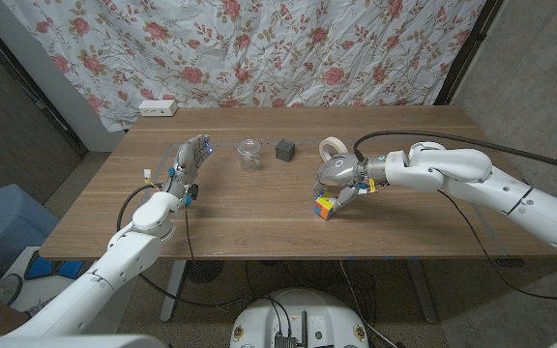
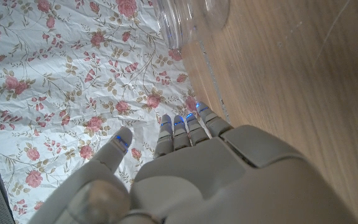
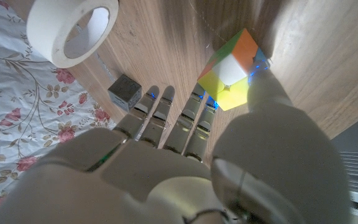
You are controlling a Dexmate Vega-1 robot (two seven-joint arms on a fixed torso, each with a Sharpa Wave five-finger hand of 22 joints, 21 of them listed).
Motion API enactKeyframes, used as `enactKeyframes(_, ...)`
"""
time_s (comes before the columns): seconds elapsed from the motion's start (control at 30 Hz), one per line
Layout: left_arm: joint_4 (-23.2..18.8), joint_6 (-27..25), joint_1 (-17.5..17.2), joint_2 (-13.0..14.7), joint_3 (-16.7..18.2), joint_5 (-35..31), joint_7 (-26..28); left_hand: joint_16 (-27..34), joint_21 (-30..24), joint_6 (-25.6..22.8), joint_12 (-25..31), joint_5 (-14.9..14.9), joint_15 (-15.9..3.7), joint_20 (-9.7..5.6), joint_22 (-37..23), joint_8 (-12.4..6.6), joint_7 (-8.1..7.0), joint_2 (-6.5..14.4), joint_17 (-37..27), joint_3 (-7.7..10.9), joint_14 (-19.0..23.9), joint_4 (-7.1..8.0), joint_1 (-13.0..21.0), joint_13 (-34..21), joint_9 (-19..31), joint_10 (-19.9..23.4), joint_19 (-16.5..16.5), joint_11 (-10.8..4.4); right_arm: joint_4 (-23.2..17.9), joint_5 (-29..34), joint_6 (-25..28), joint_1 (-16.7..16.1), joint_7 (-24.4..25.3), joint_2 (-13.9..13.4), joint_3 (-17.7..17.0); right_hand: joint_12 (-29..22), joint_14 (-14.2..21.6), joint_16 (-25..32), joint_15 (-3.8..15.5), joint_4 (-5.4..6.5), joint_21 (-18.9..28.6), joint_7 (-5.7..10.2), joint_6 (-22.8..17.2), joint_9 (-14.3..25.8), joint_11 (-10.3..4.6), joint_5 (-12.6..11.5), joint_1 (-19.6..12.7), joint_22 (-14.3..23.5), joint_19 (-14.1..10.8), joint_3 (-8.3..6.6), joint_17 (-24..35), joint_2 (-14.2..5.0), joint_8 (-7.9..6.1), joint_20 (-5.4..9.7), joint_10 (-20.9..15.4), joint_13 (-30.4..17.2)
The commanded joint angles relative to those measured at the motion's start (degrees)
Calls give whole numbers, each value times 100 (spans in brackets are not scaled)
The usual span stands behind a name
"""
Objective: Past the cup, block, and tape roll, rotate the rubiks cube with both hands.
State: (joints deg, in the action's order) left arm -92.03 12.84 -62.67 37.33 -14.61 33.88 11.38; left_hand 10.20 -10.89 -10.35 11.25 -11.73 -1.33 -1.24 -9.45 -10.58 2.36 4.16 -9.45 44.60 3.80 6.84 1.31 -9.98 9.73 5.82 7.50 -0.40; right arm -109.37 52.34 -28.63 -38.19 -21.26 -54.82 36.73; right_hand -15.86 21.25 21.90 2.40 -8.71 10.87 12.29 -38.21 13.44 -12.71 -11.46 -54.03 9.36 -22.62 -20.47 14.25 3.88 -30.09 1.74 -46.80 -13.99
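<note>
The rubiks cube [image 1: 326,207] stands on the table [image 1: 259,217] in front of the tape roll [image 1: 333,148]. My right hand [image 1: 341,181] comes down on it from the right. In the right wrist view the thumb [image 3: 263,87] presses one side of the cube [image 3: 234,71] and the fingertips [image 3: 207,102] touch the other side. A clear cup [image 1: 249,155], a dark block [image 1: 285,150] and the white tape roll stand in a row further back. My left hand [image 1: 189,160] hangs left of the cup, fingers straight, holding nothing. The left wrist view has the cup [image 2: 191,18] ahead of this hand [image 2: 191,168].
A flowered curtain [image 1: 288,48] hangs behind the table, with a white power strip [image 1: 158,108] at the back left corner. The right wrist view also has the tape roll [image 3: 73,28] and the block [image 3: 124,92] beyond my fingers. A blue bin [image 1: 3,227] stands at the left.
</note>
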Motion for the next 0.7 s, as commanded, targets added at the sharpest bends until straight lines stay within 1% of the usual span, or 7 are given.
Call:
enactKeyframes(0.03, -203, -60, -97, 80, 71, -44, 101, -6, -12, -40, -22, 9, 12, 1, -30, 8, -3, 497, -26, 21, 22, 30, -39, -16, 33, 46, 42, 7, -54, -216, 108, -105, 136, -38, -158, 6, 76, 37, 847, -5, 0, 34, -109, 20, -4, 20, -12, 15, -30, 18, 20, -94, -34, -18, -83, -12)
enactKeyframes(0.1, -209, -7, -108, 83, 76, -42, 57, -7, -12, -67, -23, 9, 15, 2, -30, -2, 6, 498, -26, 23, 22, 28, -38, -16, 33, 47, 43, 7, -66, -267, 134, -126, 149, -48, -188, 7, 86, 43, 846, -1, 1, 34, -122, 20, -4, 21, -12, 15, -36, 19, 22, -110, -40, -15, -100, -13)
enactKeyframes(0.4, -453, -81, -215, 111, 105, -142, 233, -8, -10, -96, -25, 9, 16, 5, -30, -9, 14, 498, -25, 29, 19, 26, -35, -16, 33, 43, 41, 21, -97, -617, 232, -280, 300, -100, -364, 22, 100, 53, 836, 8, 7, 35, -149, 17, -2, 26, -4, 16, -69, 34, 24, -132, -55, -1, -138, -4)
enactKeyframes(0.43, -436, -18, -211, 95, 101, -142, 193, -9, -10, -94, -26, 9, 17, 4, -30, -8, 13, 498, -24, 31, 19, 24, -33, -16, 33, 42, 41, 21, -81, -694, 230, -293, 315, -95, -380, 25, 104, 56, 835, 10, 6, 35, -152, 17, -2, 27, -1, 16, -69, 36, 25, -138, -56, -5, -142, -2)
enactKeyframes(0.7, -714, -123, -252, 145, 108, -323, 369, -12, -9, -101, -23, 8, 17, 9, -30, -6, 11, 497, -17, 41, 19, 1, -18, -16, 33, 53, 42, 6, -53, -1031, 364, -422, 510, -45, -515, 42, 113, 61, 819, 28, 2, 34, -177, 13, 0, 33, 38, 16, -76, 63, 23, -149, -67, 5, -178, 5)
